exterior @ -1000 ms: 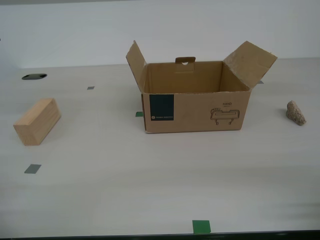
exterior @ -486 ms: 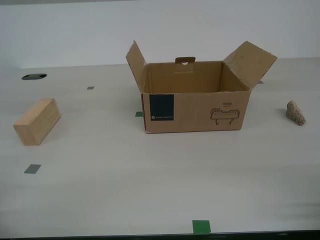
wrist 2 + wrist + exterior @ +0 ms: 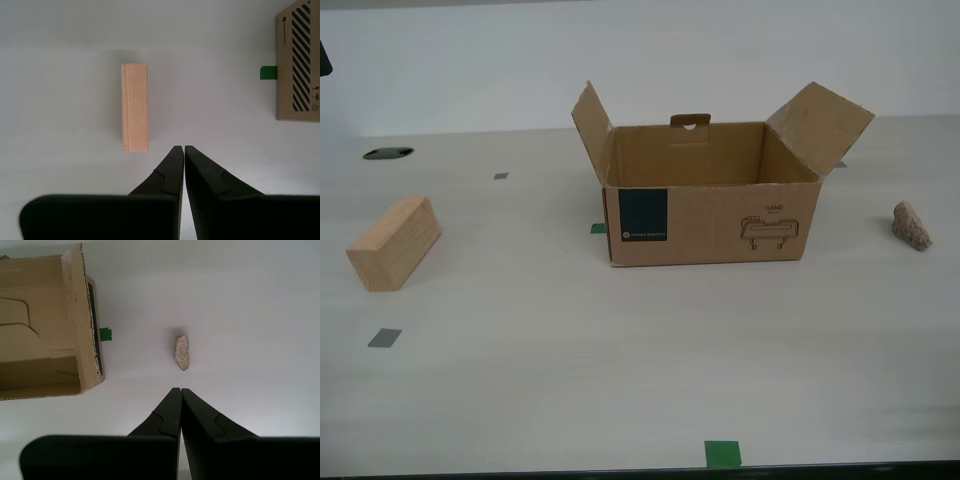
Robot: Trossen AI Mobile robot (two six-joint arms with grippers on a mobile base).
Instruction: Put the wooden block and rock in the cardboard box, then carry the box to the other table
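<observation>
Both grippers clenched empty above tabletop: my second gripper [image 3: 180, 148] w/ wooden block [image 3: 135, 107] off-centre, my first gripper [image 3: 176, 390] by rock [image 3: 181, 352], which prob skids if nudged.

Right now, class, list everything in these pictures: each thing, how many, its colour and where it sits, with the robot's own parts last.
cardboard box: one, brown with a dark blue label, flaps open, middle of the exterior view.
wooden block: one, light tan, on the table at the exterior view's left.
rock: one, grey-brown, on the table at the exterior view's right.
tape marks: several, green and grey, scattered on the table.
table: one, pale.
first tool: one, black, shut, above the rock.
second tool: one, black, shut, above the block.
</observation>
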